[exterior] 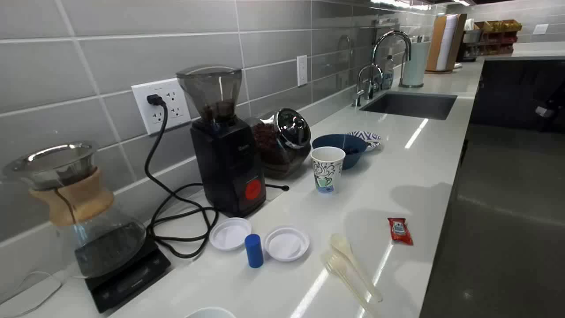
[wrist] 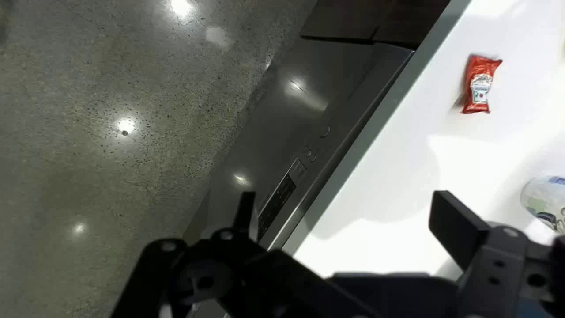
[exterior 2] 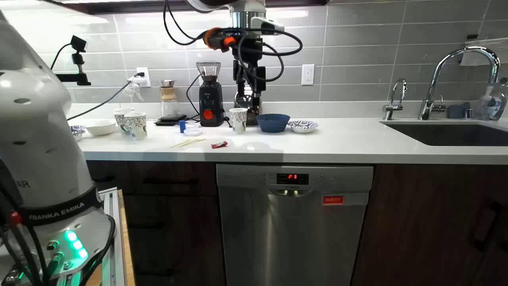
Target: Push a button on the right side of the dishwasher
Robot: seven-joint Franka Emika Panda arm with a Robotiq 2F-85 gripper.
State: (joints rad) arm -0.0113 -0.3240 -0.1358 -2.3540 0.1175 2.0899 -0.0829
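The gripper (wrist: 344,210) hangs above the counter (wrist: 388,176), fingers (wrist: 454,229) spread wide, holding nothing; in an exterior view the dishwasher (exterior 2: 295,234) sits below it, between five and six o'clock

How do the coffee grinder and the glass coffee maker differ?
The coffee grinder is mostly black with a red disc, the glass coffee maker clear with a wooden collar. The grinder stands on the counter, the coffee maker on a black scale. The grinder looks taller than the coffee maker. Both stand upright near the tiled wall.
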